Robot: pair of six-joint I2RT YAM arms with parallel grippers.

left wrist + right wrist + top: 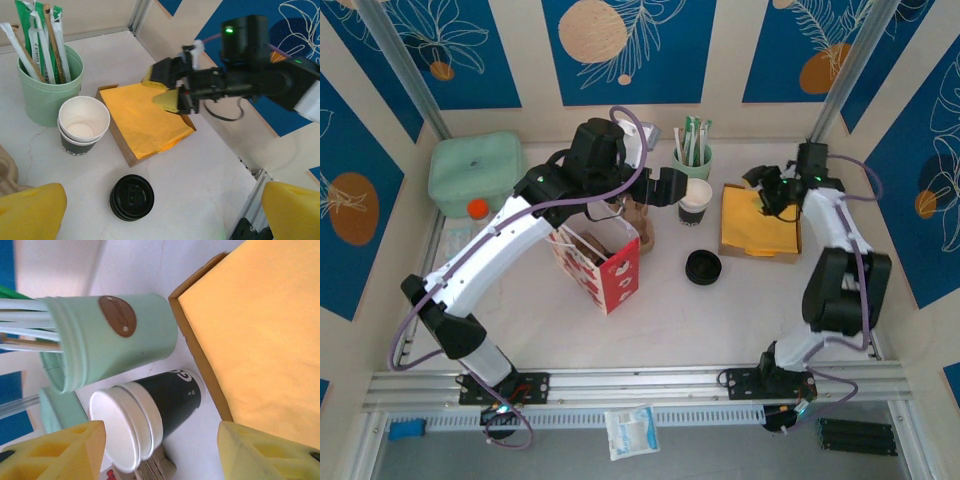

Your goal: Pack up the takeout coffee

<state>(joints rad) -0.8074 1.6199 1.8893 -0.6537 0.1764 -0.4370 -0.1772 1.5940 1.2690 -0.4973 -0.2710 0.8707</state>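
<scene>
Two pincers, both spread, empty. Top: left pincer [670,186] just right of a tan shape, seemingly the cardboard cup carrier, half hidden under my arm; right pincer [763,197] over yellow napkins [757,228]. Left wrist: lid stack [131,196] ahead. Right wrist: black-sided cup [170,400] between fingertips [55,450].

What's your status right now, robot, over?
Left gripper open, near black-sided paper cups. Right gripper open over yellow paper napkins. Red-and-white paper bag stands open.
</scene>
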